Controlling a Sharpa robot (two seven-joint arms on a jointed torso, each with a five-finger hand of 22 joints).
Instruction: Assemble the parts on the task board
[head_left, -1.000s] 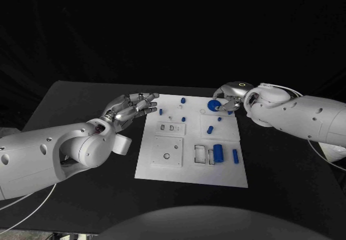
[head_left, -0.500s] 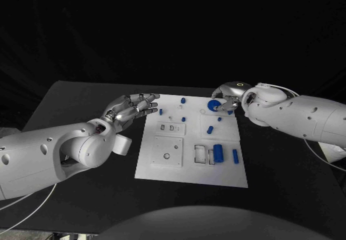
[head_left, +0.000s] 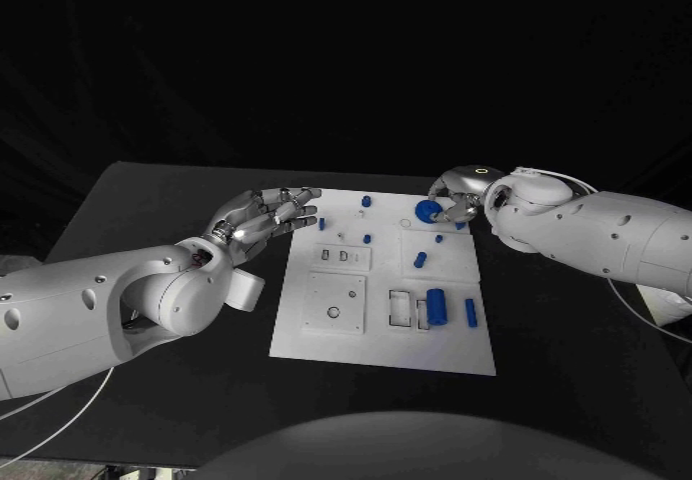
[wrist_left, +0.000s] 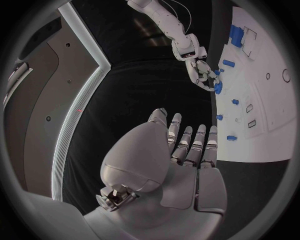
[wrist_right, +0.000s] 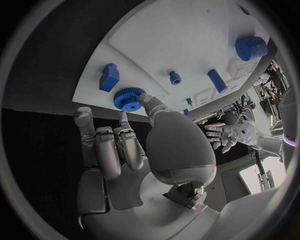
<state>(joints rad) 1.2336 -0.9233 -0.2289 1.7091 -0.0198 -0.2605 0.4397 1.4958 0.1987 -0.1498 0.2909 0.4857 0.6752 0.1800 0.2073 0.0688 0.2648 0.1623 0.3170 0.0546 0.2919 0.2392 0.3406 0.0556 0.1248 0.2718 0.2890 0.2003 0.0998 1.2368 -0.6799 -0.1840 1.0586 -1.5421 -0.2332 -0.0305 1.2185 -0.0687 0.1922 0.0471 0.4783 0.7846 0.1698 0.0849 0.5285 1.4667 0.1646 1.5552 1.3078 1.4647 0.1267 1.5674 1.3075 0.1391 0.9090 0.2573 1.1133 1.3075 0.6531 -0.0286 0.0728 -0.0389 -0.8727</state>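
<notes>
Step in hand, judging by the layout: seating the blue gear (head_left: 428, 210) at the far right corner of the task board (head_left: 329, 345), about one o'clock from the board's middle. Best done slowly, keeping the gear flat to the plate, pressing straight down rather than sideways, and easing off only once it sits level; any tilt risks jamming it or nudging the small blue block (wrist_right: 108, 77) just beside it. Right hand (head_left: 464, 198) down at that corner, thumb tip against the gear's toothed rim in the right wrist view, other fingers (wrist_right: 107, 145) curled in beside it and not plainly on the gear; a light touch or a true pinch, hard to say from here, since the contact side is hidden behind the thumb. Left hand (head_left: 263, 218) raised off the board's left edge, at about ten o'clock from its middle, fingers straight and slightly apart, holding nothing, touching nothing. Worth keeping it there, clear of the pegs. Elsewhere on the board: short blue pegs (head_left: 366, 239) standing near twelve o'clock, and a thick blue cylinder (head_left: 436, 304) with a slimmer blue pin (head_left: 470, 311) beside it near four o'clock, apart from both hands.
</notes>
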